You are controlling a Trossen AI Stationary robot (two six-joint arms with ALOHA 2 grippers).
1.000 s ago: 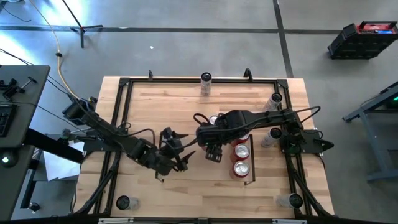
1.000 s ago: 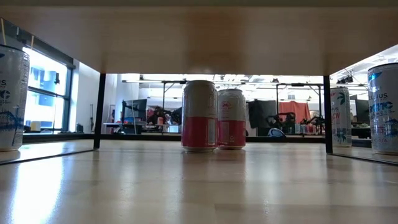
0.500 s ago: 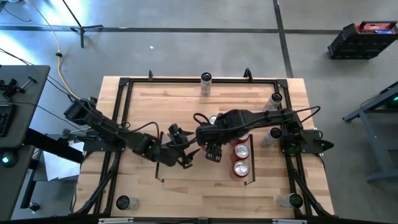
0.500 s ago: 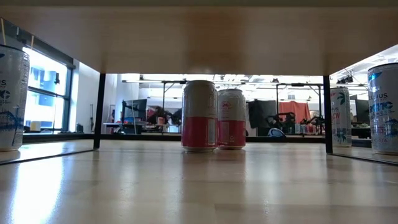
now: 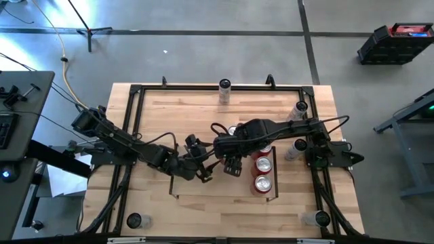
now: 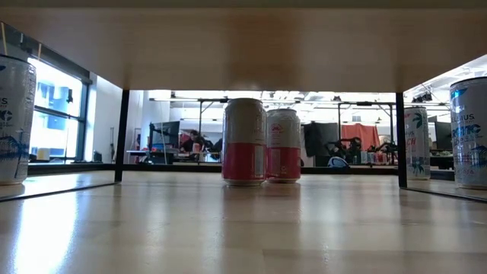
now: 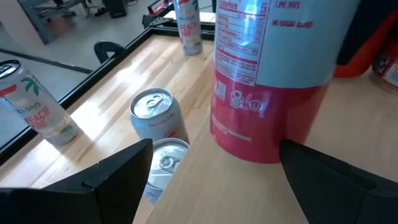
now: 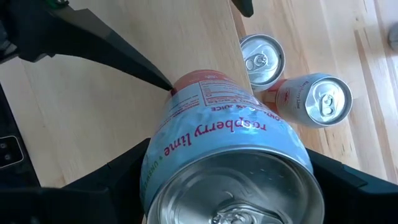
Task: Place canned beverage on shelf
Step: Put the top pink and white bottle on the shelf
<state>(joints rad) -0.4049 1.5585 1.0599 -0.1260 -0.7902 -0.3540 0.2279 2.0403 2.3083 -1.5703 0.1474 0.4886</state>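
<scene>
Three cans (image 5: 262, 173) are standing on the shelf (image 5: 203, 196); a fourth can (image 5: 234, 163) is held by the right claw just left of them.

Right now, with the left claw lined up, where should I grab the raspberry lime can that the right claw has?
Take the raspberry lime can on its lower red band, coming in level from the side. It stands upright, so its round wall suits a side pinch. The right claw grips it from above, leaving the lower part free. The left claw is open wide enough to straddle that band.
</scene>
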